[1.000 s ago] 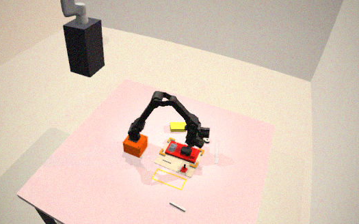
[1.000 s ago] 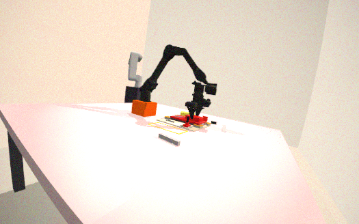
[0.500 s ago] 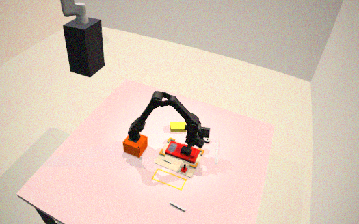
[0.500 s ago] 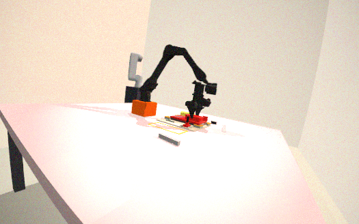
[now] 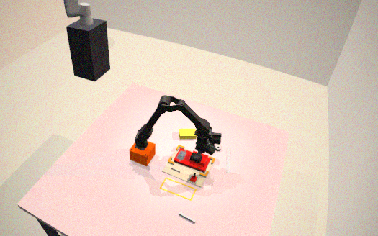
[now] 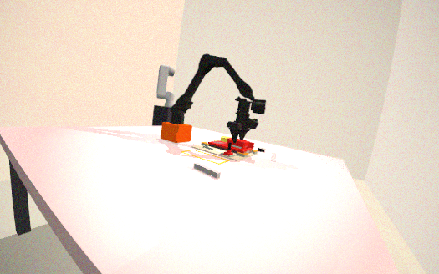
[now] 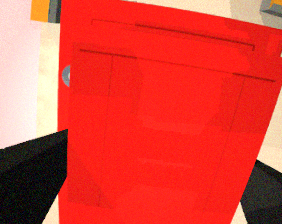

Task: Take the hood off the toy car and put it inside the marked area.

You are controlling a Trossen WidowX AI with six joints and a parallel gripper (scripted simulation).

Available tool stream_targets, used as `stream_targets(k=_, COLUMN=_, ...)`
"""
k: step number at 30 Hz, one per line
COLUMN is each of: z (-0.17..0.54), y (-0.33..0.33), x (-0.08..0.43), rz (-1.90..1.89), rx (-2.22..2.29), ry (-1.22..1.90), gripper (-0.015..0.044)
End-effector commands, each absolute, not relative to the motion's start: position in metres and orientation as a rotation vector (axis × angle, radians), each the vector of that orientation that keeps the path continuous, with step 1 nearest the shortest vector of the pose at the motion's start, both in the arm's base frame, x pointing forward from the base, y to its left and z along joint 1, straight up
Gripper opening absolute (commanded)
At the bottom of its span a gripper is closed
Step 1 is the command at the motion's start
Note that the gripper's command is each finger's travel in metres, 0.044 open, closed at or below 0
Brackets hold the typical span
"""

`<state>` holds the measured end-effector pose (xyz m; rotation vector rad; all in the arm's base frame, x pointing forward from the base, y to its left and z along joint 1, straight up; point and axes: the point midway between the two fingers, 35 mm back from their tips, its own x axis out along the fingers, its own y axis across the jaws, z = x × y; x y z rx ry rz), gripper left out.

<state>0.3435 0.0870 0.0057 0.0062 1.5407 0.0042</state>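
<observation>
The red toy car (image 5: 185, 162) (image 6: 216, 144) (image 7: 102, 10) lies on a pale board, held among orange-yellow corner blocks. Its red hood (image 5: 202, 165) (image 6: 245, 144) (image 7: 167, 115) is a flat panel that fills most of the wrist view and looks raised slightly above the body, partly covering a grey round part at the left. My gripper (image 5: 196, 158) (image 6: 237, 140) (image 7: 158, 152) points down and is shut on the hood, a finger at each side edge. The fingertips' undersides are hidden. The marked area (image 5: 176, 193) is a yellow outline on the table, in front of the board.
A small red piece with a black post (image 5: 194, 178) (image 6: 228, 151) stands on the board's front part. A yellow block (image 5: 187, 134) lies behind the car. A grey bar (image 5: 186, 217) (image 6: 206, 169) lies in front of the outline. The orange arm base (image 5: 142, 153) (image 6: 176, 132) stands at the left.
</observation>
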Motion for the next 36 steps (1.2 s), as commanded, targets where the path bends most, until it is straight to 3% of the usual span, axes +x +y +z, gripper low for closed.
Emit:
stream_targets(k=1, z=0.012, y=0.087, x=0.344, rz=0.005, rx=0.007, ry=1.533, gripper=0.0000)
stream_targets(k=36, z=0.060, y=0.066, x=0.346, rz=0.003, rx=0.006, ry=1.536, gripper=0.0000)
